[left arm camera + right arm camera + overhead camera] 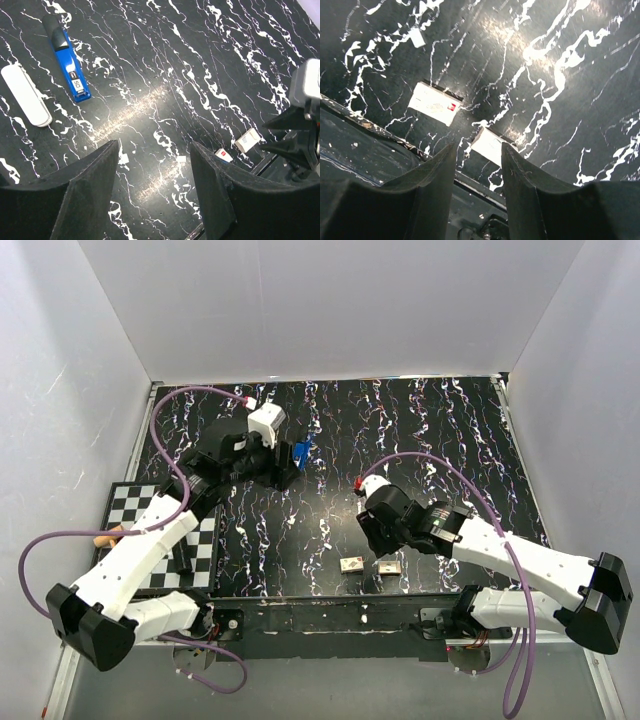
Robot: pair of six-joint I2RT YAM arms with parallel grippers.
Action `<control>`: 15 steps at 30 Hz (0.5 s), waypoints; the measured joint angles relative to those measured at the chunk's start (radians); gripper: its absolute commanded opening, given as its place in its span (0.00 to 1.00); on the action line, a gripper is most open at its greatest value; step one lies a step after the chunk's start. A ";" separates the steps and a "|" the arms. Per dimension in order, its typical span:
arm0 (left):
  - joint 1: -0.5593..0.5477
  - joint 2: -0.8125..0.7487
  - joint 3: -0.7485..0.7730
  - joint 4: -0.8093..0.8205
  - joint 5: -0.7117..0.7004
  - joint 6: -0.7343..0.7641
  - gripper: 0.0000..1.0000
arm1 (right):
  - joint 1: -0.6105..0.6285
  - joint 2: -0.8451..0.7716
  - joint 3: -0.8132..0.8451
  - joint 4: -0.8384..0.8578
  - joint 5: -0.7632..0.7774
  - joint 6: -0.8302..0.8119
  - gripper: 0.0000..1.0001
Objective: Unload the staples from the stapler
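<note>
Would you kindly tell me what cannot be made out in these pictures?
Top view: the stapler is partly hidden by the left arm; most of its blue body shows.
Left wrist view: whether the stapler holds staples, too small to tell.
Right wrist view: the nearer white box is partly covered by the right claw.

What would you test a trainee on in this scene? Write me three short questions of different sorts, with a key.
1. True or false: the blue stapler lies on the checkerboard.
2. How many small white boxes lie near the front edge of the black marbled table? A) one B) two C) four
3. Fill in: the left gripper has its jaws ___, with nothing between them.
Key: 1 false, it lies on the black marbled table; 2 B; 3 open.
</note>
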 measured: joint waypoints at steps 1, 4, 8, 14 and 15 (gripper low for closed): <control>0.000 -0.015 -0.012 0.002 0.006 0.005 0.59 | 0.000 0.001 0.000 -0.016 0.007 0.013 0.49; 0.000 -0.037 -0.047 0.008 0.016 0.021 0.59 | -0.001 0.003 0.000 -0.063 0.023 0.063 0.49; 0.000 -0.036 -0.085 0.008 0.027 0.038 0.59 | -0.004 0.003 -0.008 -0.125 0.025 0.138 0.51; 0.000 -0.055 -0.145 0.038 0.042 0.050 0.60 | -0.005 -0.023 -0.077 -0.190 -0.019 0.233 0.54; 0.000 -0.061 -0.155 0.043 0.047 0.051 0.60 | -0.005 -0.029 -0.095 -0.201 -0.028 0.251 0.55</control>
